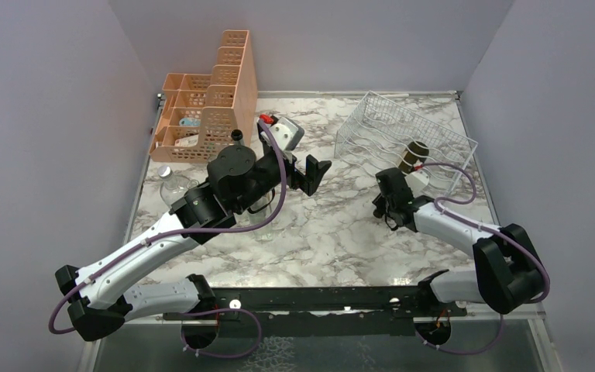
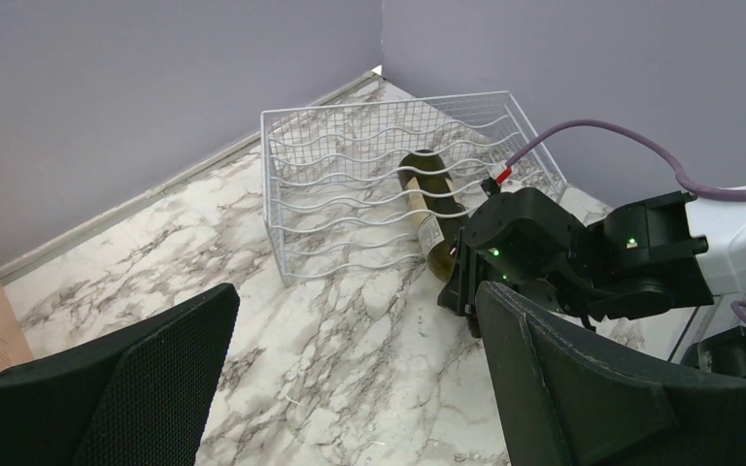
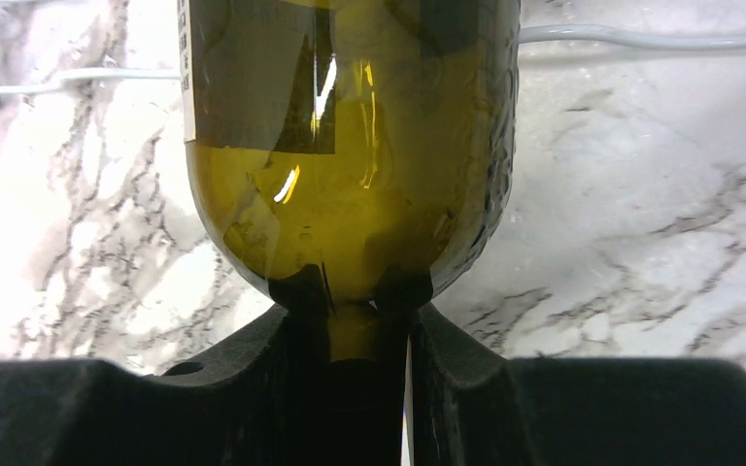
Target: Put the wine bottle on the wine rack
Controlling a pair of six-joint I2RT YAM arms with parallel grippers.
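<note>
Over marble worktop [image 1: 318, 232], with right gripper [image 3: 355, 320] pinching wine bottle [image 2: 425, 199] neck, settle squarely in wine rack [image 2: 330, 165] cradle before releasing; left gripper [image 2: 355, 301] wide, empty.

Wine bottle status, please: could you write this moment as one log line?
wine bottle: lying on wine rack | right pincer: shut on neck | left pincer: open, empty

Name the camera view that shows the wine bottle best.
Left wrist: the wine bottle lies on the wire rack, most of its length visible. The top view shows only its far end past the right gripper; the right wrist sees just a close-up of glass and label.
</note>
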